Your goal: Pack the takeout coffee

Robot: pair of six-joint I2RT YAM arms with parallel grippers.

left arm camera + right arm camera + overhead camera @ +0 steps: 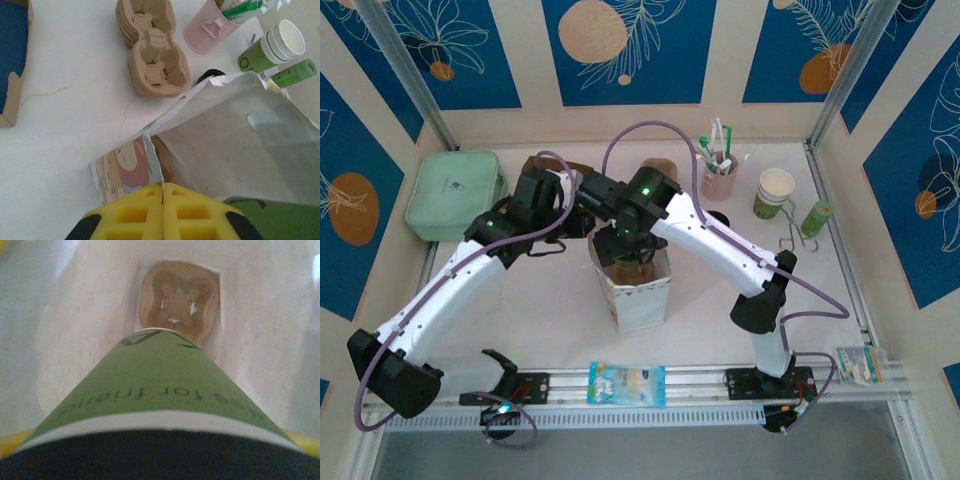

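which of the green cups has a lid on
The takeout coffee inside the white bag: black lid on top. The stacked cups beside the pink cup are open.

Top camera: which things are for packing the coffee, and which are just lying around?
For the job: takeout coffee in the right gripper; white paper bag, its edge pinched by the left gripper; cardboard tray at the bag's bottom.

Just lying about: pink cup of stirrers; stack of paper cups; green tube; spare cardboard trays; mint case; snack packet.
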